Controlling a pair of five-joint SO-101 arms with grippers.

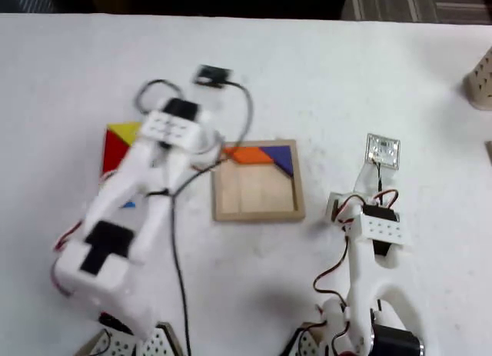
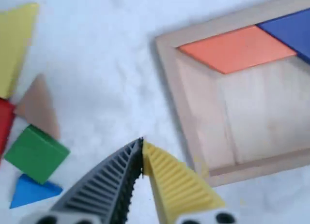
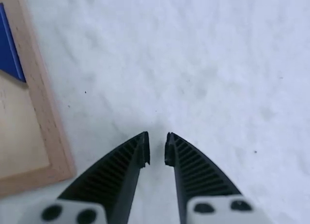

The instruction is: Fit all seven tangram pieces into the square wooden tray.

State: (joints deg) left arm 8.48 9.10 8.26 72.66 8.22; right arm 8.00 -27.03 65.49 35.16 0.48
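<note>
The square wooden tray point(image 1: 257, 212) is seen mid-frame in the high view. An orange piece point(image 1: 247, 154) and a blue piece point(image 1: 281, 158) are laid along its top edge, likely so the rest is left free. A yellow triangle point(image 2: 14, 45) and a green square point(image 2: 35, 152) are heaped at the left. The left gripper point(image 2: 141, 154) is held closed and empty between heap and tray. The right gripper point(image 3: 156, 147), slightly open, is parked at the right, out of the way.

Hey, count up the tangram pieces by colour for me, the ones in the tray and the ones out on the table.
Orange piece: 1
Yellow piece: 1
Red piece: 1
Tan piece: 1
Green piece: 1
Blue: 2, large blue piece and small blue triangle
Total: 7
</note>
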